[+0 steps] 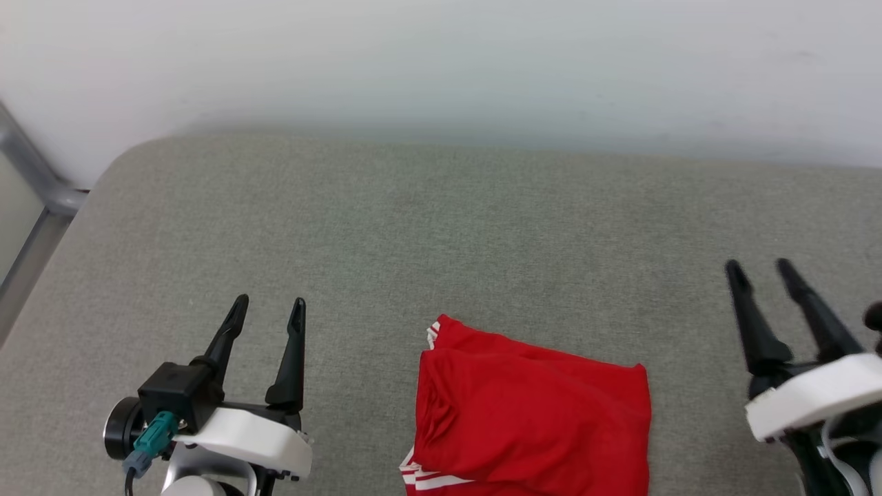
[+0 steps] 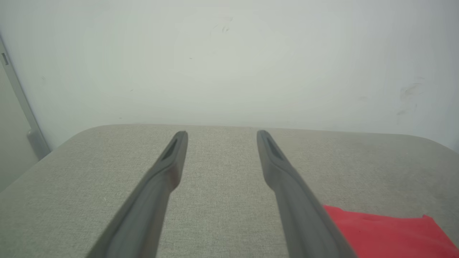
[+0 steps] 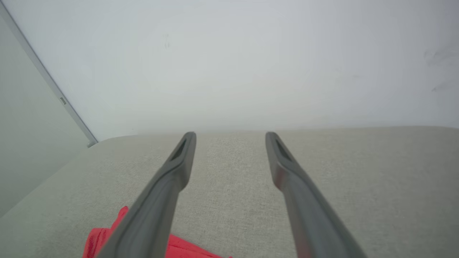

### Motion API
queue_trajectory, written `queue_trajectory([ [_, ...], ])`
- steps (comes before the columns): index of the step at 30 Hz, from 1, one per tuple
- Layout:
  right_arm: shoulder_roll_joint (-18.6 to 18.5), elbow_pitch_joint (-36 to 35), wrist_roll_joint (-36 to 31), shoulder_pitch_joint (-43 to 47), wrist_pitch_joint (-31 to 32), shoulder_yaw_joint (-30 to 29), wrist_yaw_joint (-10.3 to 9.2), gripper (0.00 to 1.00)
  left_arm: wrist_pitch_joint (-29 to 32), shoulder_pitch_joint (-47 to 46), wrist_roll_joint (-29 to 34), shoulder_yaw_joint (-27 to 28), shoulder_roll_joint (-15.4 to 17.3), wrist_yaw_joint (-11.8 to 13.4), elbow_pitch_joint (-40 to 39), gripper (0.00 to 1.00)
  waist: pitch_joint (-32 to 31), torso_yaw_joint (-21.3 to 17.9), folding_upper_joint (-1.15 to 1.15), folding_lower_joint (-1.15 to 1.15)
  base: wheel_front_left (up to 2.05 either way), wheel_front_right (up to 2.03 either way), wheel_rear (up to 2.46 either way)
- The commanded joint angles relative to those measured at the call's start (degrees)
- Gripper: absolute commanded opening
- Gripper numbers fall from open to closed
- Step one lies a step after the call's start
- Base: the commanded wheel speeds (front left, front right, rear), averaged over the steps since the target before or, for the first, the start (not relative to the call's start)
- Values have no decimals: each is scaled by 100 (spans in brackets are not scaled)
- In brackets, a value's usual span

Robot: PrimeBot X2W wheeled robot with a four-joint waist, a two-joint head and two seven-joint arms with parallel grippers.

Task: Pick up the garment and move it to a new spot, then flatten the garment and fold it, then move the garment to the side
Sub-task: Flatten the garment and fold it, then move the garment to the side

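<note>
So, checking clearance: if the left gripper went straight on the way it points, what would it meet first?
The left gripper would probably meet bare grey cushion, else the white wall behind; depth is unclear. The garment lies to its right.

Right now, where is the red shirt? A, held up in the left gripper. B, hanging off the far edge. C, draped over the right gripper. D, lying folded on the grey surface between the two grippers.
D: the shirt lies folded on the grey surface, with the left gripper and the right gripper open on either side, neither touching it.
</note>
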Motion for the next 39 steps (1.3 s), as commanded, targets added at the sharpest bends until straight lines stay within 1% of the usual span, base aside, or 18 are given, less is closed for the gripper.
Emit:
queue_trajectory([
  [1, 25, -148, -350, 137, -98, -156, -3, 100, -34, 94, 25, 47, 23, 36, -9, 100, -102, -104, -1, 0, 0, 0, 0],
  [4, 60, -367, -1095, 443, -233, -463, -3, 100, -36, 199, 42, 96, -2, 80, -16, 100, -199, -186, -1, 0, 0, 0, 0],
  [6, 110, -483, -1462, 636, -282, -593, -3, 100, -37, 273, 53, 106, -20, 75, 3, 100, -258, -227, -1, 0, 0, 0, 0],
  [8, 160, -555, -1680, 794, -319, -649, -3, 100, -38, 337, 92, 101, -15, 67, 27, 100, -319, -266, -1, 0, 0, 0, 0],
  [16, 406, -865, -1872, 1387, -281, -576, -3, 100, -39, 600, 174, 184, -171, 6, 48, 100, -475, -309, -1, 0, 0, 0, 0],
  [20, 492, -968, -1816, 1518, -200, -539, -3, 100, -40, 653, 196, 205, -223, -54, 77, 100, -500, -313, -1, 0, 0, 0, 0],
  [28, 525, -1001, -1702, 1512, -121, -606, -3, 100, -40, 620, 230, 255, -329, -163, 146, 100, -511, -316, -1, 0, 0, 0, 0],
  [31, 565, -889, -1379, 1476, -21, -757, -3, 100, -40, 554, 258, 282, -374, -203, 157, 100, -481, -275, -1, 0, 0, 0, 0],
  [34, 576, -610, -903, 1441, 164, -951, -3, 100, -39, 477, 333, 269, -382, -248, 179, 100, -421, -169, -1, 0, 0, 0, 0],
  [37, 432, -189, -470, 1360, 452, -1117, -3, 100, -35, 391, 399, 236, -460, -301, 144, 100, -357, -36, -1, 0, 0, 0, 0],
  [39, 380, 92, -156, 1279, 673, -1125, -3, 100, -35, 323, 433, 235, -505, -353, 133, 100, -278, 58, -1, 0, 0, 0, 0],
])
